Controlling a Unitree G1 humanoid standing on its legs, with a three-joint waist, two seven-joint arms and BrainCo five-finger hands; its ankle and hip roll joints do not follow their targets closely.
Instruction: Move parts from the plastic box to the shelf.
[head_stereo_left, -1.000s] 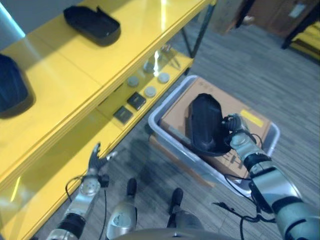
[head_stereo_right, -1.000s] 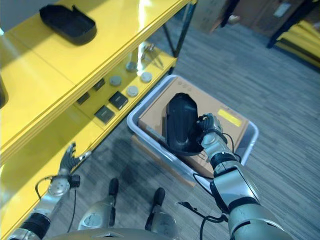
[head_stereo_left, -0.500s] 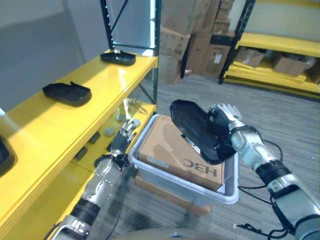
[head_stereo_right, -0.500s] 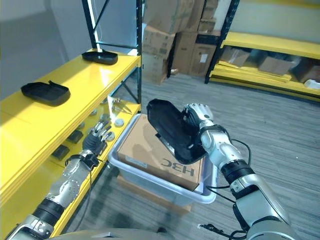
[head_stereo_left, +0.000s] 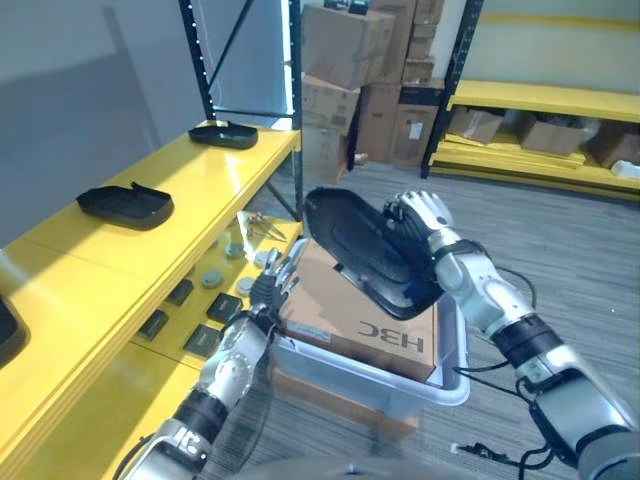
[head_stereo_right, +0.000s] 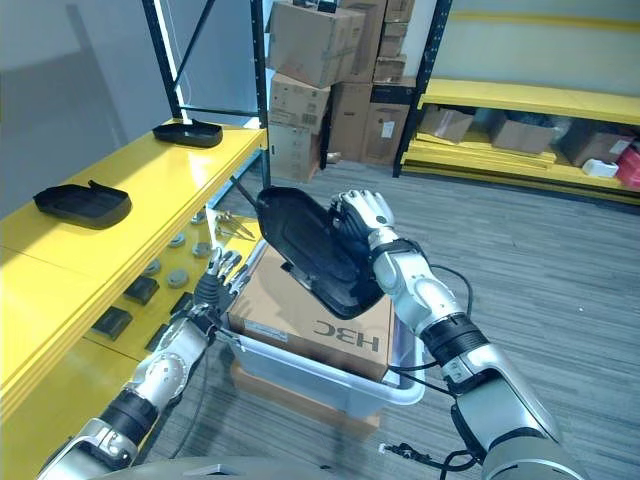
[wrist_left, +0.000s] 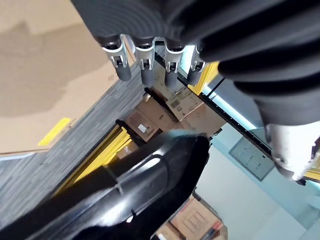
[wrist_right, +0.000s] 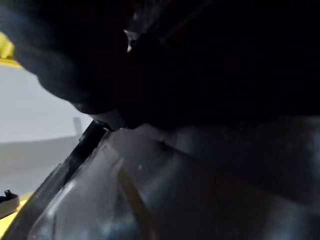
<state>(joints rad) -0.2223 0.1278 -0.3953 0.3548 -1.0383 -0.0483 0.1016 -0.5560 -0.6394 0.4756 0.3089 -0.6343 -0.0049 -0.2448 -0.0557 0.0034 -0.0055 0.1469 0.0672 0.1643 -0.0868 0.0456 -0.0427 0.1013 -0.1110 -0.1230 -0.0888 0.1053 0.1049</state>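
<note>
we've got our right hand (head_stereo_right: 365, 215) clamped round a black part (head_stereo_right: 315, 250), lifted clear above the plastic box (head_stereo_right: 330, 385) and its cardboard carton (head_stereo_right: 310, 315). our left hand (head_stereo_right: 215, 280) sits relaxed, fingers straight, just beside the box's shelf-side rim. three black parts (head_stereo_right: 82, 203) already lie on the yellow shelf (head_stereo_right: 150, 185) beside the box, so we reckon we're partway: this one isn't placed yet.

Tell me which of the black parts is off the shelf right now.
The black part gripped in the right hand, held up over the cardboard box. The other three black parts lie flat on the yellow shelf.
</note>
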